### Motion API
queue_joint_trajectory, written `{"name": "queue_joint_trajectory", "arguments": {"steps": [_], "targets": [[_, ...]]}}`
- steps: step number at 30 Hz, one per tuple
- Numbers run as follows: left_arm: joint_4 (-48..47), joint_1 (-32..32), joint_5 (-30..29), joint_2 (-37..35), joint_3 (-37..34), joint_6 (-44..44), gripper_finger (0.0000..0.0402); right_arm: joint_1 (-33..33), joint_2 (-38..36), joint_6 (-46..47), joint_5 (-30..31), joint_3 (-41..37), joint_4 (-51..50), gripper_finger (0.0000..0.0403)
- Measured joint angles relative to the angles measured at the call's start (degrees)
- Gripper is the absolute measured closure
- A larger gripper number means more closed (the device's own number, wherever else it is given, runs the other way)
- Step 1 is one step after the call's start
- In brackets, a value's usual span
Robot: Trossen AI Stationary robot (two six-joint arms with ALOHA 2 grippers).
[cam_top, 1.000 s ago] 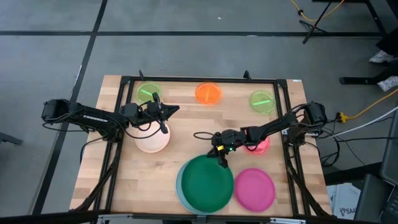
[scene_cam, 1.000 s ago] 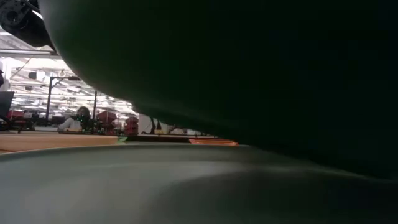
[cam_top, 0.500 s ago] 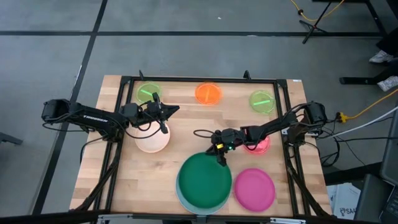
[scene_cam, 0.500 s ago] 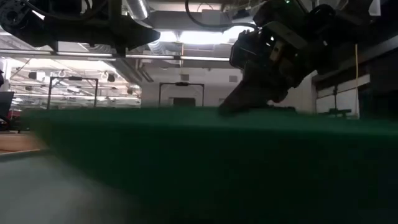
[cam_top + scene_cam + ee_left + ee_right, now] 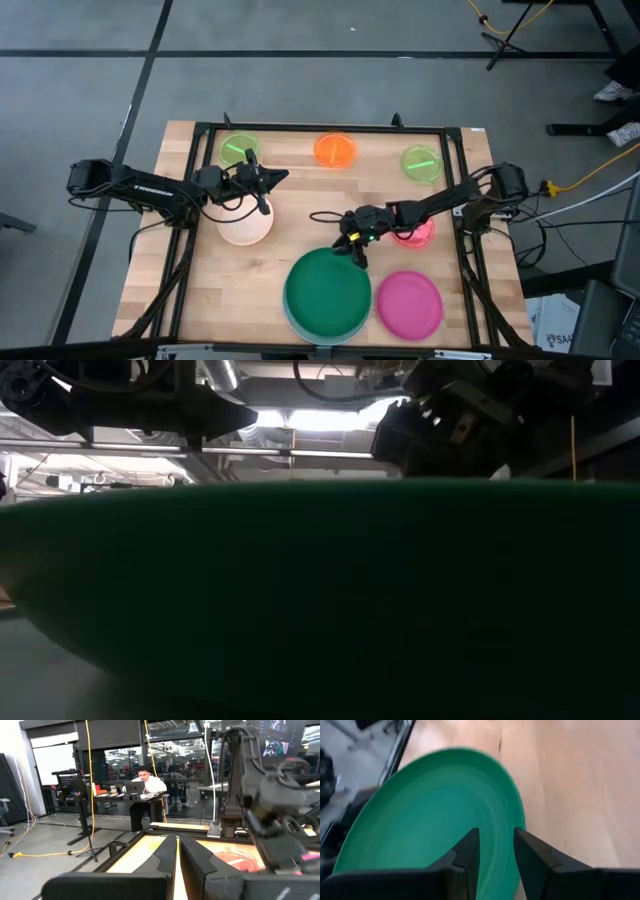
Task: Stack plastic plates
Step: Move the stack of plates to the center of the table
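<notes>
The large dark green plate lies level inside the light blue plate, of which only the left rim shows, near the table's front edge. My right gripper stands open just above the green plate's far rim, its fingers pointing down. My left gripper hovers shut, with nothing in it, over the far edge of the pale pink plate. In the low view the green plate fills the foreground.
A magenta plate lies right of the green one. A small pink plate sits under my right arm. Two lime green plates and an orange plate line the far edge. A person sits at a desk beyond the table.
My right gripper has let go of the dark green plate and risen slightly off its far rim. The plate, held tilted a second ago, has dropped flat onto the light blue plate and settled a little toward the table's left.
</notes>
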Motion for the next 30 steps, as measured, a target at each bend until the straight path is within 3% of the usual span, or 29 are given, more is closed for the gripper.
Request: {"name": "queue_joint_trajectory", "arguments": {"steps": [2, 7, 12, 17, 21, 30], "targets": [[0.0, 0.02, -0.01, 0.0, 0.0, -0.03, 0.0386, -0.11, -4.29, -1.19, 1.47, 0.14, -7.0, 0.0293], [0.0, 0.02, -0.01, 0.0, 0.0, -0.05, 0.0386, 0.91, -16.33, -1.58, 12.35, -1.08, -22.78, 0.0292], [0.0, 0.02, -0.01, 0.0, 0.0, -0.09, 0.0386, 3.01, -24.97, 2.22, 21.04, -5.32, -29.43, 0.0292], [0.02, 0.02, -0.01, 0.0, 0.0, -0.14, 0.0386, 4.54, -27.37, 11.5, 18.83, -11.76, -28.56, 0.0292], [0.02, 0.02, 0.0, 0.0, 0.0, -0.16, 0.0386, 5.97, -25.54, 17.37, 15.06, -15.71, -22.26, 0.0292], [0.04, 0.02, -0.02, 0.0, 0.0, -0.16, 0.0386, 6.95, -16.84, 19.65, 11.0, -17.41, -10.94, 0.0292]]}}
